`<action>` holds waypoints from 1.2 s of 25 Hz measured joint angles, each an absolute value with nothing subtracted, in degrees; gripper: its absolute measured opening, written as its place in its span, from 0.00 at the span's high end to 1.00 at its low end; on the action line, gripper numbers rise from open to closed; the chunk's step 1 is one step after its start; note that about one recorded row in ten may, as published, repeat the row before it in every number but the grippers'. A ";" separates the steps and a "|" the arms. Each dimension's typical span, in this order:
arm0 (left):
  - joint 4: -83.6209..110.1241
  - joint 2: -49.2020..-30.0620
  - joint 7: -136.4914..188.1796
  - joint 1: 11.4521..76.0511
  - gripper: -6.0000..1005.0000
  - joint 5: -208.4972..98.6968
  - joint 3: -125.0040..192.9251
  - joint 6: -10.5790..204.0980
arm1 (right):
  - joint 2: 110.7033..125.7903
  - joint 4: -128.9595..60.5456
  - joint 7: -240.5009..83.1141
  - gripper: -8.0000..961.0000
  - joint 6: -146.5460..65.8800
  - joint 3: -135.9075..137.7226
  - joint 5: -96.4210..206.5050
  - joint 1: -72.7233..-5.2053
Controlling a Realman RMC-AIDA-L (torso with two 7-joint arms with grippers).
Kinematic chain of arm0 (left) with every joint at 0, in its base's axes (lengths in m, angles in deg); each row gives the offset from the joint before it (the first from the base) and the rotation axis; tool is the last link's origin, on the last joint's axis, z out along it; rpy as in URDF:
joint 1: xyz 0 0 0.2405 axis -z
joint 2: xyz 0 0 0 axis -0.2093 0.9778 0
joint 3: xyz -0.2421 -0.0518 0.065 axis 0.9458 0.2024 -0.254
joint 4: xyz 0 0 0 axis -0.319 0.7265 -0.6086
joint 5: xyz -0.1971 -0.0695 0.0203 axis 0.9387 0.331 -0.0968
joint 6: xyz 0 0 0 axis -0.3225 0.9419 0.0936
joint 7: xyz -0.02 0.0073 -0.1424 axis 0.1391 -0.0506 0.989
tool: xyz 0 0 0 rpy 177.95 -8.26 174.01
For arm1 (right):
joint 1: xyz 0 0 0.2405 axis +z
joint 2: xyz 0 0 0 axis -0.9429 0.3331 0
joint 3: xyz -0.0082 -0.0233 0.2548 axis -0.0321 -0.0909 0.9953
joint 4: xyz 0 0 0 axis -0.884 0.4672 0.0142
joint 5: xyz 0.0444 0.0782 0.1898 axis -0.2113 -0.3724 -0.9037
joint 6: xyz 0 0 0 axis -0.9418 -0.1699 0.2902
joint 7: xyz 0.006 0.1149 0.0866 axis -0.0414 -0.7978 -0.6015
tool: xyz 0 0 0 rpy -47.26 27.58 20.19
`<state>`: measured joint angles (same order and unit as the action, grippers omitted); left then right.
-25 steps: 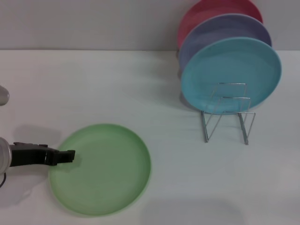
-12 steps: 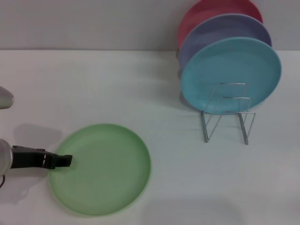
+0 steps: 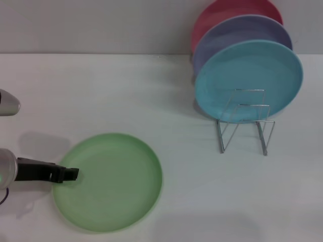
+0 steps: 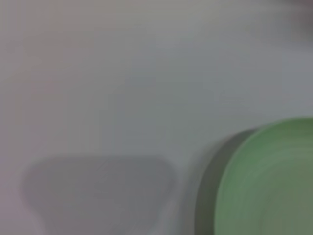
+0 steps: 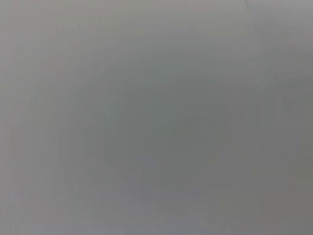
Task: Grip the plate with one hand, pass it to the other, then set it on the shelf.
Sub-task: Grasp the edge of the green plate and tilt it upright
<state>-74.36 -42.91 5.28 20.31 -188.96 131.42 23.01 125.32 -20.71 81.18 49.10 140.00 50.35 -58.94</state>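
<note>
While the light green plate (image 3: pixel 109 181) lies flat on the white desk (image 3: pixel 101 91), toward its near left part, the left gripper (image 3: pixel 70 174) reaches in from the left edge of the head view, its black tip over the plate's left rim. Whether its jaws are released or clenched on that rim cannot be told from here. In the left wrist view only a curved part of the plate (image 4: pixel 274 181) and its shadow on the desk show. Well apart, at the far right, the wire shelf (image 3: pixel 246 123) stands with a light blue plate (image 3: pixel 249 80) upright in it, a lavender plate (image 3: pixel 242 35) behind that and a red plate (image 3: pixel 227 12) rearmost. No writing or brand mark is readable on any of them. No right gripper shows in any view.
</note>
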 joint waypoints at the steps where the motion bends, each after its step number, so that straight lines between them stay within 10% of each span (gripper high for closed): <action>1: -74.36 -42.91 5.28 20.31 0.27 -188.96 131.42 23.01 | 125.32 -20.71 81.18 0.12 49.10 140.00 50.35 -58.94; 10: -74.11 -42.93 5.21 20.87 0.52 -189.54 131.43 22.56 | 125.32 -20.97 81.14 0.12 49.43 140.01 50.36 -58.65; 13: -73.94 -42.90 5.18 21.15 0.75 -189.64 131.22 22.52 | 125.32 -21.04 81.13 0.12 49.66 139.95 50.38 -58.71; 30: -77.80 -42.88 4.29 21.85 0.94 -190.45 130.97 21.77 | 125.39 -20.80 79.50 0.12 54.10 136.63 50.54 -59.07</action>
